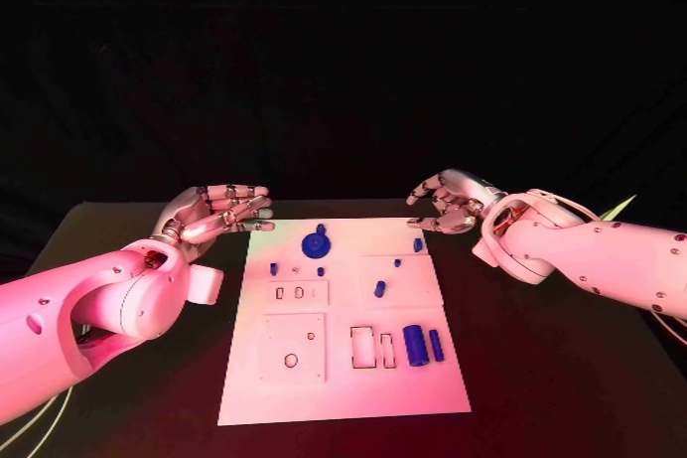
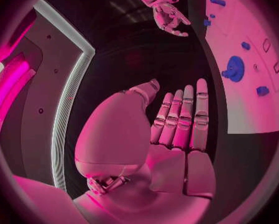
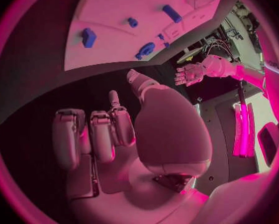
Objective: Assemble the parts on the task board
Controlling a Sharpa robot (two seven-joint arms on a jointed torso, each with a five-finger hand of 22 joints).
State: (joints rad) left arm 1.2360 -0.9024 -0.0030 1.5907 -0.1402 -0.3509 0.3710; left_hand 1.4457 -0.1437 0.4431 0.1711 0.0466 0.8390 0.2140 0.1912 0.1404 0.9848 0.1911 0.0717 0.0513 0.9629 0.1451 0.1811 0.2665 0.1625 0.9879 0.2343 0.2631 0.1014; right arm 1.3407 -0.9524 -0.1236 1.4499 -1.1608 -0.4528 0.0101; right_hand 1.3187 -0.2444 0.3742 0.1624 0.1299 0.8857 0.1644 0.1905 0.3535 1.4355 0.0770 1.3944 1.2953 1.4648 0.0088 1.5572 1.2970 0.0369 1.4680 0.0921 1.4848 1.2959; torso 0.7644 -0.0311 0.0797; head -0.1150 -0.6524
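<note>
The white task board (image 1: 343, 383) lies in the middle of the black table, also in the wrist views (image 2: 245, 109) (image 3: 114, 15). A round blue disc part (image 1: 317, 244) (image 2: 233, 68) (image 3: 145, 50) sits near its far edge. Several small blue parts lie around it, among them one at the far right (image 1: 418, 245). Two blue cylinders (image 1: 415, 345) lie at the near right. My left hand (image 1: 217, 212) (image 2: 176, 129) hovers off the board's far left corner, fingers straight, holding nothing. My right hand (image 1: 451, 202) (image 3: 108, 134) hangs off the far right corner, fingers loosely bent, holding nothing.
Rectangular slots (image 1: 362, 347) and a square plate with a round hole (image 1: 291, 360) mark the board's near half. Bare black table (image 1: 558, 379) surrounds the board on both sides. Each wrist view shows the other hand across the board: the right hand (image 2: 166, 12), the left hand (image 3: 190, 73).
</note>
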